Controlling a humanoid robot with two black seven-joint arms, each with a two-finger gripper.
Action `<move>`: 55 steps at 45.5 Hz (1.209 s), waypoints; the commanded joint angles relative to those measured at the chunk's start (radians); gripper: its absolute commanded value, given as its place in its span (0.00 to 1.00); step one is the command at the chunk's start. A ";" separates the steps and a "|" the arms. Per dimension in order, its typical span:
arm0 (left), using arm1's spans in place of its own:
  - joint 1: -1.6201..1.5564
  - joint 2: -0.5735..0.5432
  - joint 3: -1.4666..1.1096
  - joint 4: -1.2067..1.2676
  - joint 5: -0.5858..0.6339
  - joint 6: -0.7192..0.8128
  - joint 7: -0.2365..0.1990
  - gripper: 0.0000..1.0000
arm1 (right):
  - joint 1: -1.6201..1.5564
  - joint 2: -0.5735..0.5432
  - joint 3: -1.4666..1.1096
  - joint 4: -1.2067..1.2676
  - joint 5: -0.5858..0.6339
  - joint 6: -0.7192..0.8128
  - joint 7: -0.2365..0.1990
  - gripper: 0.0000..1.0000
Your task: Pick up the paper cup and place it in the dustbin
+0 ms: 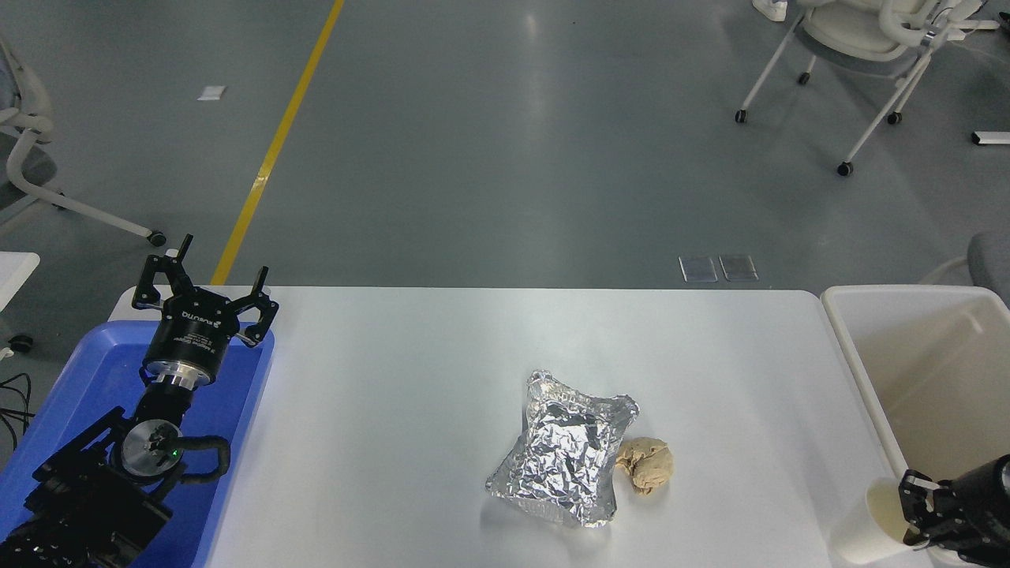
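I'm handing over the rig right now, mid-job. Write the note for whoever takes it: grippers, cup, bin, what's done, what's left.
Right gripper: at the table's near right corner, shut on the paper cup, one finger inside the rim.
Left gripper: open, parked over the blue tray.
Dustbin: off the table's right end, nothing visible inside it.
Done: cup gripped.
Left: carry it over the bin and release. Foil bag and paper ball are mid-table, away from the cup.

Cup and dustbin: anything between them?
No. In the head view the cup, in the right gripper, sits beside the dustbin rim; nothing lies between.
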 commanded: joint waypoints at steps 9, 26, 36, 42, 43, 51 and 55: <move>0.000 0.000 0.000 0.000 0.000 0.000 0.002 1.00 | 0.598 0.005 -0.278 0.140 0.001 0.314 0.001 0.00; 0.000 -0.001 0.000 0.000 0.000 -0.001 0.002 1.00 | 0.915 0.049 -0.422 0.148 0.003 0.389 0.001 0.00; 0.000 -0.001 0.000 0.000 0.000 0.000 0.002 1.00 | 1.025 0.066 -0.454 0.163 0.003 0.389 0.001 0.00; 0.000 0.000 0.000 0.000 0.000 -0.001 0.002 1.00 | 1.027 0.077 -0.453 0.163 0.003 0.389 0.001 0.00; 0.000 0.000 0.000 0.000 0.000 -0.001 0.002 1.00 | 1.027 0.077 -0.453 0.163 0.003 0.389 0.001 0.00; 0.000 -0.001 0.000 0.000 0.000 -0.001 0.002 1.00 | 1.027 0.077 -0.453 0.161 0.003 0.389 0.001 0.00; 0.000 -0.001 0.000 0.000 0.000 0.000 0.002 1.00 | 1.027 0.077 -0.453 0.160 0.001 0.389 0.001 0.00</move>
